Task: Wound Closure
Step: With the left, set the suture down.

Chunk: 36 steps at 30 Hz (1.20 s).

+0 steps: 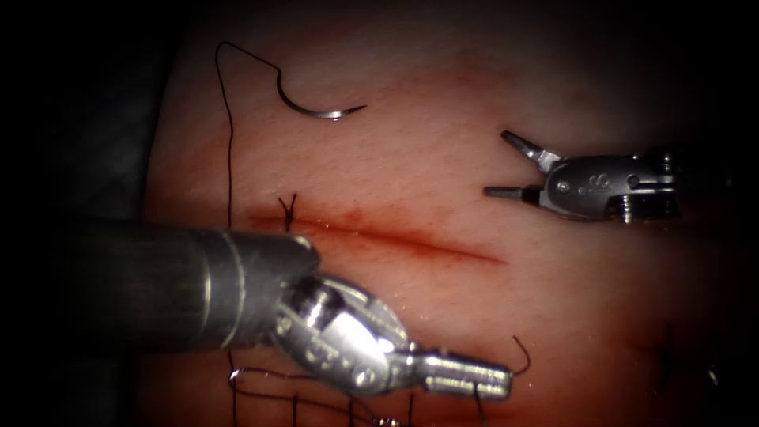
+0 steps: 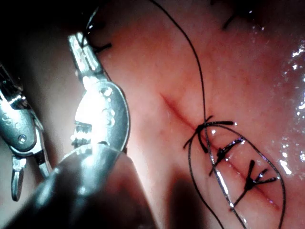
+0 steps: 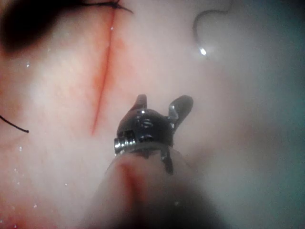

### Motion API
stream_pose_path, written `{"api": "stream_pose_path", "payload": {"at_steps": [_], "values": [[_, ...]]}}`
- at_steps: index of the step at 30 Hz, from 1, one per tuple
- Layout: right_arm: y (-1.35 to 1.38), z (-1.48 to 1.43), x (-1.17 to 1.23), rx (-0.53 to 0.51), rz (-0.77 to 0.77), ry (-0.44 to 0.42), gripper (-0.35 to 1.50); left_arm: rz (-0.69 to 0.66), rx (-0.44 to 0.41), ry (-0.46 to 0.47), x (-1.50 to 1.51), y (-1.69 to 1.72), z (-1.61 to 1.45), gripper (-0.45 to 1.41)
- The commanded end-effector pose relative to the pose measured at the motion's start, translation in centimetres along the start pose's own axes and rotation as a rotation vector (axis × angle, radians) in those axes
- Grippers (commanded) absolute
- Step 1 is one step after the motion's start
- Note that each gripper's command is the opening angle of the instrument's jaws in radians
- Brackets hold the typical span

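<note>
The curved needle (image 1: 318, 109) lies free on the tissue (image 1: 443, 95) beyond the cut (image 1: 395, 239), held by neither tool and not in the tissue; it also shows in the right wrist view (image 3: 194, 28). Its thread (image 1: 229, 150) loops up from the tail, then runs down the left side past a tied knot (image 1: 288, 209) at the cut's left end. My left tool (image 1: 502, 379) lies low on the near side, jaws shut, with thread ends beside its tip (image 2: 75, 40); whether it grips one is unclear. My right tool (image 1: 496, 163) hovers right of the cut, open and holding nothing (image 3: 162, 101).
Finished stitches (image 2: 221, 153) lie near the front edge, apart from the cut. Loose loops of thread (image 1: 316, 391) lie near the front edge under the left tool's shaft (image 1: 158, 285). A short curl of thread (image 1: 522, 354) sits by the left tool's tip.
</note>
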Motion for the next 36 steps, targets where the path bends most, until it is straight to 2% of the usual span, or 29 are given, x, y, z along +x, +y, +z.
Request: {"api": "stream_pose_path", "payload": {"at_steps": [1,4,5,6,7,8,11,14,18,20,22,23,25,26,27,32,34,36], "values": [[-0.06,0.10,0.00,0.000,0.000,0.005,1.46,-0.003,-0.006,0.008,-0.11,0.04,0.11,-0.45],[-0.10,0.14,0.01,0.002,-0.002,0.004,1.46,-0.033,-0.038,0.021,-0.25,0.17,0.34,-0.45],[-0.12,0.16,0.01,0.004,-0.002,0.005,1.46,-0.082,-0.057,0.020,-0.31,0.24,0.44,-0.40],[-0.13,0.17,0.02,0.008,-0.003,0.007,1.46,-0.157,-0.074,0.012,-0.36,0.30,0.49,0.12],[-0.16,0.19,0.02,0.013,-0.005,0.007,1.46,-0.205,-0.094,0.003,-0.39,0.36,0.54,0.52],[-0.17,0.20,0.02,0.014,-0.006,0.007,1.46,-0.249,-0.112,-0.025,-0.42,0.41,0.56,0.81],[-0.23,0.26,0.03,0.024,-0.009,0.009,1.46,-0.383,-0.080,-0.138,-0.45,0.42,0.52,1.16],[-0.28,0.31,0.04,0.030,-0.012,0.012,1.46,-0.408,-0.025,-0.232,-0.40,0.38,0.35,1.28],[-0.37,0.39,0.05,0.039,-0.016,0.016,1.46,-0.425,0.013,-0.330,-0.26,0.28,0.07,1.19],[-0.41,0.42,0.06,0.044,-0.019,0.015,1.46,-0.437,0.014,-0.351,-0.19,0.25,-0.08,1.16],[-0.45,0.44,0.07,0.051,-0.021,0.019,1.46,-0.451,0.009,-0.363,-0.10,0.23,-0.27,1.04],[-0.48,0.46,0.07,0.055,-0.023,0.018,1.46,-0.456,0.007,-0.364,-0.06,0.22,-0.37,0.93],[-0.50,0.47,0.08,0.060,-0.024,0.013,1.46,-0.463,0.002,-0.366,0.01,0.20,-0.59,0.56],[-0.51,0.48,0.08,0.061,-0.025,0.011,1.46,-0.468,0.004,-0.371,0.04,0.19,-0.69,0.42],[-0.51,0.48,0.08,0.063,-0.025,0.013,1.46,-0.468,0.007,-0.379,0.06,0.17,-0.77,0.37],[-0.53,0.50,0.10,0.065,-0.024,0.017,1.46,-0.482,-0.007,-0.437,0.05,0.13,-1.10,0.34],[-0.57,0.48,0.11,0.076,-0.027,0.014,1.46,-0.486,-0.013,-0.507,-0.05,0.13,-1.31,0.34],[-0.58,0.47,0.11,0.081,-0.028,0.015,1.46,-0.488,-0.010,-0.536,-0.13,0.13,-1.43,0.36]]}}
